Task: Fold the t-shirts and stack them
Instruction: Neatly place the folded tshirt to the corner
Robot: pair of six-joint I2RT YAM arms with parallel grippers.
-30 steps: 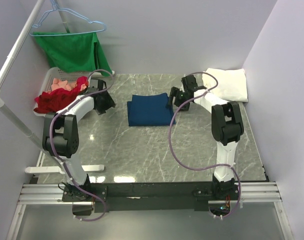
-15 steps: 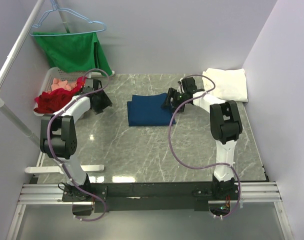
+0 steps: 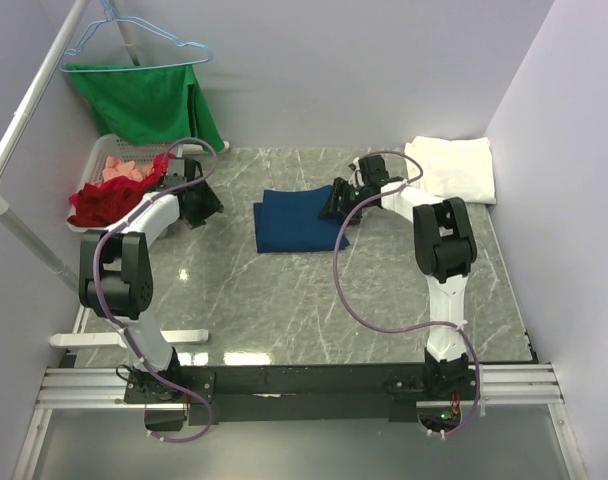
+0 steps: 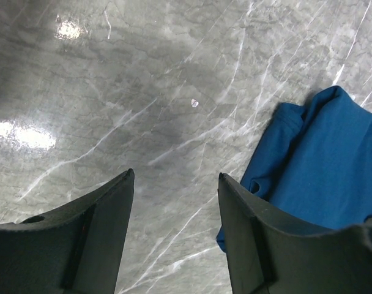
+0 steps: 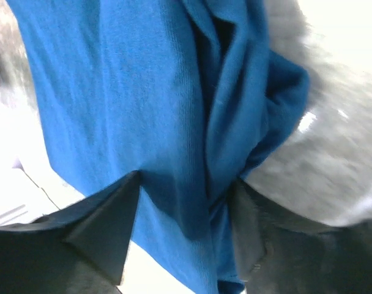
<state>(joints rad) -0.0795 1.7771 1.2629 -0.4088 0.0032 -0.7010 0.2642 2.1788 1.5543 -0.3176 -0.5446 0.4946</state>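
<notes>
The navy blue t-shirt (image 3: pixel 297 221) lies folded into a rectangle at the middle back of the marble table; its print is hidden. The white t-shirt (image 3: pixel 454 168) lies folded at the back right. My right gripper (image 3: pixel 336 204) is at the navy shirt's right edge. In the right wrist view its jaws (image 5: pixel 186 184) are open and straddle the bunched blue cloth (image 5: pixel 125 92) of that edge. My left gripper (image 3: pixel 200 204) is open and empty, left of the shirt. In the left wrist view it (image 4: pixel 175 184) hangs over bare marble, with the shirt's left edge (image 4: pixel 323 165) to its right.
A white basket (image 3: pixel 102 150) with red and pink clothes (image 3: pixel 109 195) stands at the back left. A green cloth (image 3: pixel 144 100) hangs on a hanger from a white rack pole (image 3: pixel 29 115) above it. Walls close in the table at the back and right.
My right gripper has moved left and down onto the navy shirt's right edge. My left gripper has drawn back a little to the left.
</notes>
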